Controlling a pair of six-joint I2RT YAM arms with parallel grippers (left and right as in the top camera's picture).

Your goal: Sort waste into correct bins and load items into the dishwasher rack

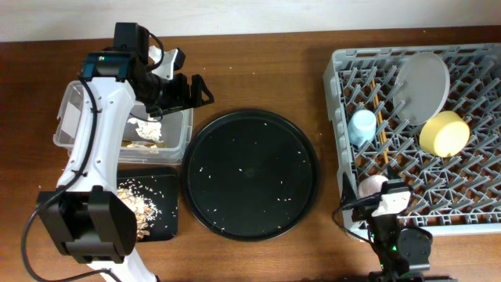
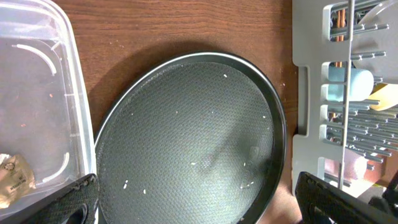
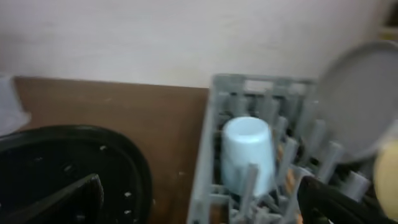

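Sorting looked ~done. Tissue (image 1: pixel 145 129) and wrapper (image 2: pixel 12 177) lay in the clear tub (image 1: pixel 66 110), far left; scraps (image 1: pixel 141 200) in small black tray (image 1: pixel 168 223), near left. Blue cup (image 1: pixel 362 125), pink cup (image 1: pixel 371 186), plate (image 1: pixel 423 78), bowl (image 1: pixel 444 133), chopsticks (image 1: pixel 381 117) sat in rack (image 1: pixel 337 70), right. L gripper (image 1: pixel 196 90) hung by tub's right edge, fingers wide, empty; R gripper (image 3: pixel 200 186) at rack's near-left corner, same. Next, prob.: clear rice crumbs (image 2: pixel 247 184) off round tray (image 1: pixel 250 196), else retract arms.

I see a grey lattice rack (image 1: pixel 338 59) at right holding a light-blue cup (image 1: pixel 362 125), yellow bowl (image 1: pixel 444 133), pale grey plate (image 1: pixel 423 82) and pink cup (image 1: pixel 371 186). Mid-frame, my round black tray (image 1: pixel 250 133) is speckled white. The table (image 1: pixel 258 70) is brown wood grain. Lower left, tan scraps (image 1: pixel 137 200) lie in the small black tray (image 1: pixel 168 223).
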